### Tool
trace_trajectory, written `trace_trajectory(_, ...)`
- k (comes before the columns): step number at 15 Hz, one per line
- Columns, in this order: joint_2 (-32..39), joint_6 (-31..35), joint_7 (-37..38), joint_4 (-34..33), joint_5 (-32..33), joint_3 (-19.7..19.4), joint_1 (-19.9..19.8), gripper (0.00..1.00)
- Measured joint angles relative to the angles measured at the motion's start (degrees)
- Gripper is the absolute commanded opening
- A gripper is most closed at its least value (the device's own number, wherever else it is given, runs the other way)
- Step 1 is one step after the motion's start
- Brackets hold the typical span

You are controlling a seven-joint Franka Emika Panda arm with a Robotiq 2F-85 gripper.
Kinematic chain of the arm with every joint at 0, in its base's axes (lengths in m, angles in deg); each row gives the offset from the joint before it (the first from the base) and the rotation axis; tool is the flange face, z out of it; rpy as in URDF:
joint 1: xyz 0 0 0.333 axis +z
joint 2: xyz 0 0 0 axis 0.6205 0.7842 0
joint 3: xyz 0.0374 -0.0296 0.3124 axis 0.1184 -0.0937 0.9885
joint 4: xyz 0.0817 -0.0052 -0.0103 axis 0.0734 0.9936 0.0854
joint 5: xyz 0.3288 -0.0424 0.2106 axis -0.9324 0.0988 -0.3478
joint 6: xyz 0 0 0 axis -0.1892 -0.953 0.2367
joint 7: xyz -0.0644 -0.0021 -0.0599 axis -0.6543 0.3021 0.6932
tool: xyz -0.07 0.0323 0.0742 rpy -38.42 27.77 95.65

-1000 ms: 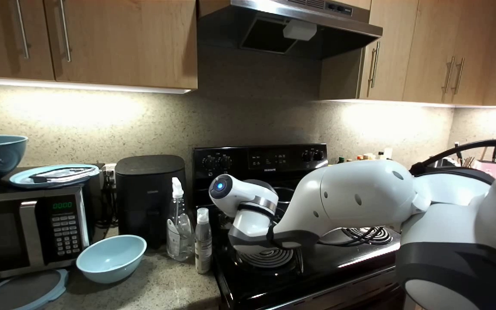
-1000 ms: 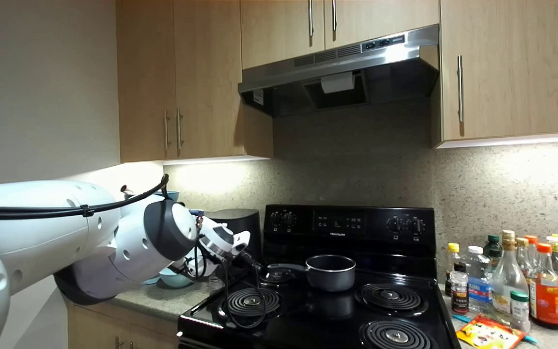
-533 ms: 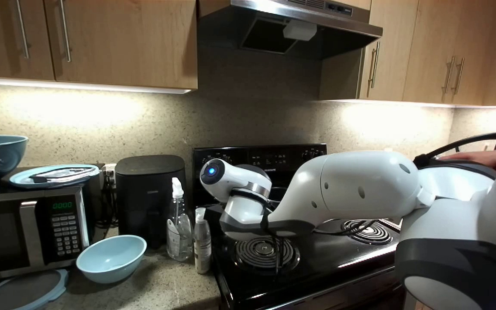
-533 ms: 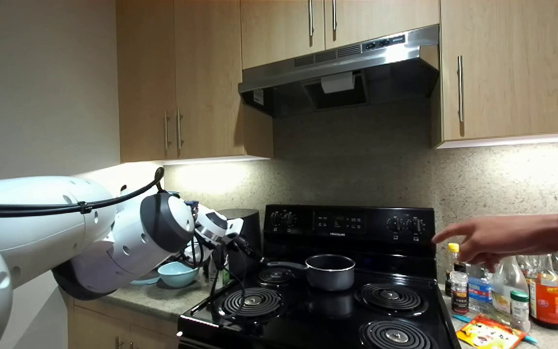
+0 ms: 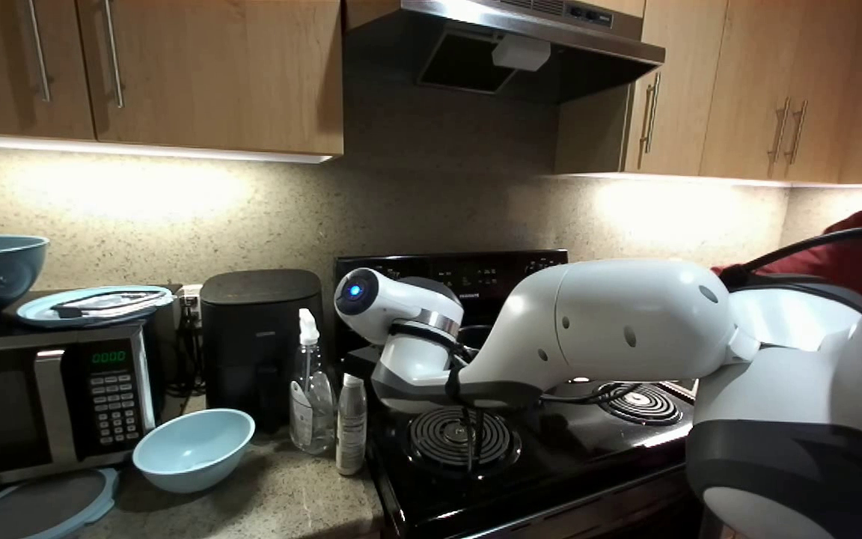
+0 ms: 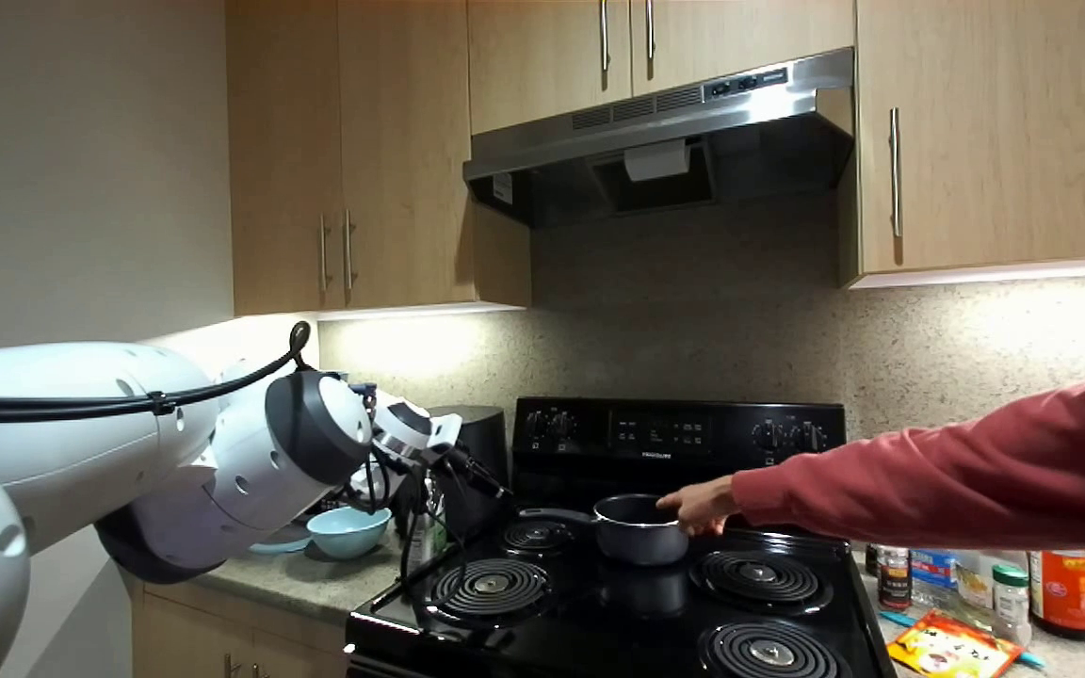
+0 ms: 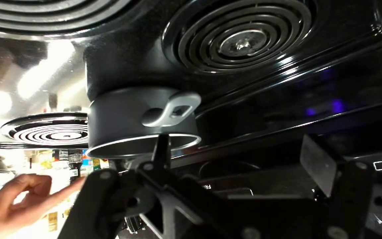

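My gripper stands open in the wrist view, its fingers wide apart with nothing between them. A grey saucepan with a looped handle shows beyond the other finger, which overlaps its rim in this upside-down picture. In an exterior view the saucepan rests upright on the stovetop, handle pointing left toward the dark gripper. A person's hand reaches to the pan's right rim there; in the wrist view the hand appears with a finger extended. The arm hides the gripper in the remaining exterior view.
Coil burners surround the pan on the black stove. Sauce bottles and a spice packet occupy the right counter. A blue bowl, spray bottle and white bottle stand on the opposite counter.
The arm has drawn back to the left and up, away from the pan's handle. A red-sleeved arm has come in from the right, its hand now at the pan. The pan stays put.
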Motion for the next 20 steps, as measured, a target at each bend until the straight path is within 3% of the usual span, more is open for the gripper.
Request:
trace_trajectory(7, 0.04, -4.15, 5.70, 0.01, -0.01, -0.70, -0.80, 1.00)
trace_trajectory(14, 0.04, -13.21, 17.40, 0.01, -0.02, -2.10, -0.95, 1.00)
trace_trajectory(20, 0.04, -16.20, 20.87, 0.00, -0.02, -2.12, -0.94, 1.00)
